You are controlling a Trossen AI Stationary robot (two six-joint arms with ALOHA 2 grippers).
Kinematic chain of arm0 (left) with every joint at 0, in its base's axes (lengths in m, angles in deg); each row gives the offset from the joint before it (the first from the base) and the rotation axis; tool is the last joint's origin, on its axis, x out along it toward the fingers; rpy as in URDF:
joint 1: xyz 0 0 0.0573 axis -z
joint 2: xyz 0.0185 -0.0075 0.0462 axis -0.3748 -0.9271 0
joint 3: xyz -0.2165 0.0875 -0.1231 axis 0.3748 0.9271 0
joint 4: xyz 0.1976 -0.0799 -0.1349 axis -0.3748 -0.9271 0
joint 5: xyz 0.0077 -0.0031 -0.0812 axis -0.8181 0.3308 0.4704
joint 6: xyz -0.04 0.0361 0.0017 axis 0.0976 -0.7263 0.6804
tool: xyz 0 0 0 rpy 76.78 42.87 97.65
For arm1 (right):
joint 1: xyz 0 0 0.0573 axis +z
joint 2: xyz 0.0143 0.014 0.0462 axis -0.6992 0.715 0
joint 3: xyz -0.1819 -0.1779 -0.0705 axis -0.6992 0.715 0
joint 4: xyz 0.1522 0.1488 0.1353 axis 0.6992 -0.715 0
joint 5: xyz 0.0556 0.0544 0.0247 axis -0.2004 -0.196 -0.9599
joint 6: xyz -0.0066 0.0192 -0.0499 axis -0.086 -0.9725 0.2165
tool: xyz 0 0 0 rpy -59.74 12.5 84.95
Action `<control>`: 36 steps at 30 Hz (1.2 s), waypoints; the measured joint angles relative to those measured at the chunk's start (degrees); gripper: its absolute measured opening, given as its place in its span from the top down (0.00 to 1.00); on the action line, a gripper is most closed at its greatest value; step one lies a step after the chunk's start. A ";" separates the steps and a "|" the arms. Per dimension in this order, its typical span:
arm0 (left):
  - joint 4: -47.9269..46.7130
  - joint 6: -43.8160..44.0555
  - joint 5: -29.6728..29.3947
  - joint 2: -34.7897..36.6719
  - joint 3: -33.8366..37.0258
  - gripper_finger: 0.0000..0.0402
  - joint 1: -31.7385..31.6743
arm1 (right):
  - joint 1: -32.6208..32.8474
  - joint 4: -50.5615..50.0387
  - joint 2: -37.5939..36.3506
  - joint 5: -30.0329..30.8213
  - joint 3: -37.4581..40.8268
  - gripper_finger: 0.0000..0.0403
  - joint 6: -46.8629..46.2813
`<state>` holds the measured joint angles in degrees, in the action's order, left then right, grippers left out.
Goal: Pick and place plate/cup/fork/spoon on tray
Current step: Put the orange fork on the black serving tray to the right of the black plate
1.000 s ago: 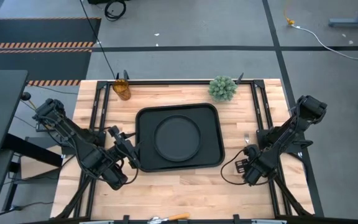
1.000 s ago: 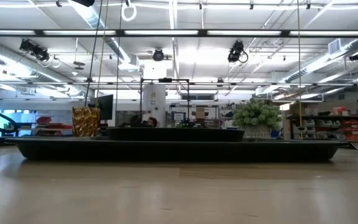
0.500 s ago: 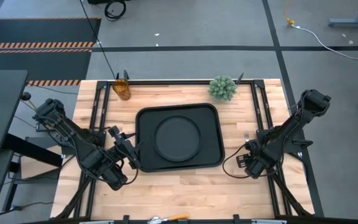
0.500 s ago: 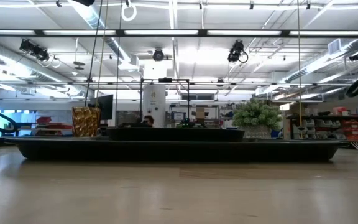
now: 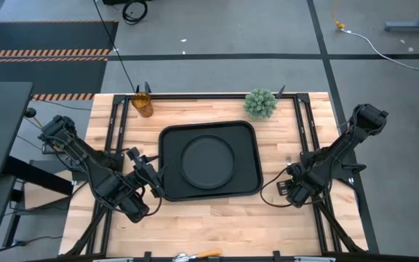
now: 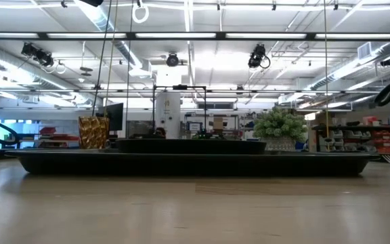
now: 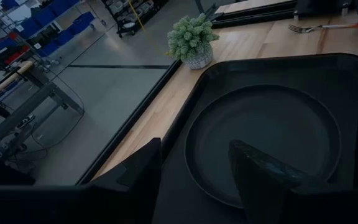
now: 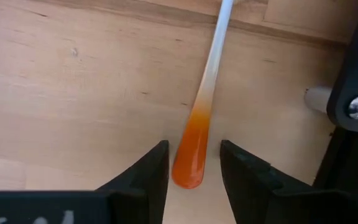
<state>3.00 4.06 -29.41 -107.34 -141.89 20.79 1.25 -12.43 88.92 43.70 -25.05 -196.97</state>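
Table [image 5: 217,211]: pale wood planks, dark rails along the edges.
Tray [image 5: 249,185]: centred on the table, plate [image 5: 207,161] lying inside.
Cup [image 5: 142,105]: far left corner.
Plant [image 5: 260,103]: far edge, right of the cup.
Fork [image 7: 319,27]: flat on the wood right of the tray.
Right gripper [image 8: 193,163]: low over the wood, fingers narrow, flanking the fork's orange handle tip; contact unclear.
Left gripper [image 7: 194,165]: at the tray's left edge, fingers parted, holding nothing.
Room: grey floor, striped hazard mat, shelving under ceiling lights.

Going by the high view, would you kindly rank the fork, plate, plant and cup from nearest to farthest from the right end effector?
1. Fork: right beside the right end effector, right of the tray.
2. Plate: on the tray, mid-table.
3. Plant: far edge; close to the plate's distance.
4. Cup: far left corner.
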 joint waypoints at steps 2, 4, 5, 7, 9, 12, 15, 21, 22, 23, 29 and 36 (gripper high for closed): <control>0.00 0.00 0.02 0.00 0.00 0.52 0.00 | 0.00 0.07 0.05 -0.01 0.00 0.65 0.31; 0.00 0.00 0.00 0.00 0.00 0.52 0.00 | 0.00 0.19 0.05 -0.02 0.00 0.68 0.47; 0.00 0.00 0.02 0.00 0.00 0.52 0.00 | 0.00 0.22 0.05 -0.01 0.00 0.70 0.49; 0.01 0.02 0.00 0.00 0.00 0.52 0.00 | 0.00 0.27 0.05 -0.04 0.00 0.74 0.49; 0.02 0.02 0.02 0.00 0.00 0.52 0.00 | 0.00 0.31 0.05 -0.06 0.00 0.77 0.49; 0.09 0.02 0.02 0.00 0.00 0.52 0.00 | 0.00 0.37 0.05 -0.02 -0.02 0.82 0.36; 0.11 0.02 0.02 0.00 0.00 0.52 0.00 | 0.00 0.66 0.03 0.07 -0.09 0.85 0.30; 0.23 0.15 0.02 0.00 0.00 0.52 0.00 | 0.00 0.37 0.20 0.23 -1.28 0.86 0.35; 0.24 0.25 0.03 0.00 0.00 0.52 0.00 | 0.00 0.16 0.25 0.27 -1.72 0.86 0.36; 0.31 0.37 0.04 0.00 0.00 0.52 0.00 | 0.00 -0.26 0.25 0.27 -2.42 0.86 0.47; 0.98 0.15 0.73 0.00 0.00 0.52 0.00 | -0.02 -2.34 0.16 0.87 -6.10 0.87 0.91; 0.96 0.00 1.35 0.00 0.00 0.52 0.01 | -0.09 -7.67 0.14 3.39 -9.14 0.87 1.13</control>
<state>3.96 4.06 -28.06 -107.34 -141.89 20.80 1.15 -20.10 89.06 47.09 -34.19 -195.84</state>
